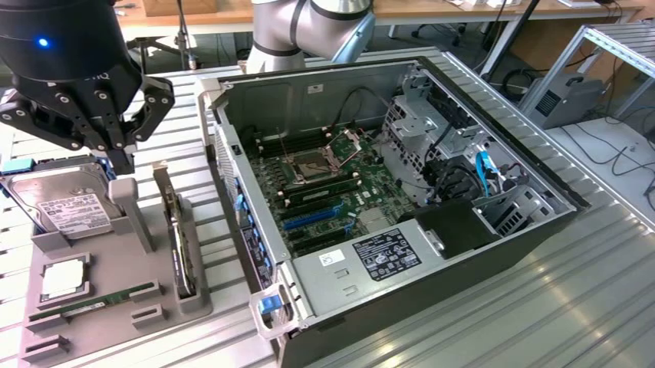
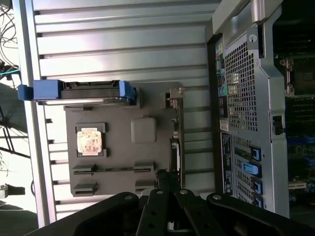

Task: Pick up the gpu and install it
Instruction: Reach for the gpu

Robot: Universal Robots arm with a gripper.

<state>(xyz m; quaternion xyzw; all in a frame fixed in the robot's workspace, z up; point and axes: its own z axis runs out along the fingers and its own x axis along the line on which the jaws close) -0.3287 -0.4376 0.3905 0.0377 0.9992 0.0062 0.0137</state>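
The gpu (image 1: 180,247) is a thin black card standing on its edge in a slot of the grey holder tray (image 1: 113,330), on the exterior view's left. My gripper (image 1: 121,162) hangs above the tray, beside the gpu's far end, shut with nothing between its fingers. In the wrist view the closed gripper (image 2: 165,178) sits just off one end of the gpu (image 2: 175,140), whose silver bracket is at the opposite end. The open computer case (image 1: 532,165) lies to the right, with a motherboard and blue expansion slots (image 1: 309,218) inside.
The tray also carries a silver hard drive (image 1: 64,205) with blue rails, a CPU (image 1: 64,280) and a green RAM stick (image 1: 94,302). A grey post (image 1: 130,213) rises near the fingers. The case's back panel (image 2: 243,98) stands close beside the tray on the ribbed metal table.
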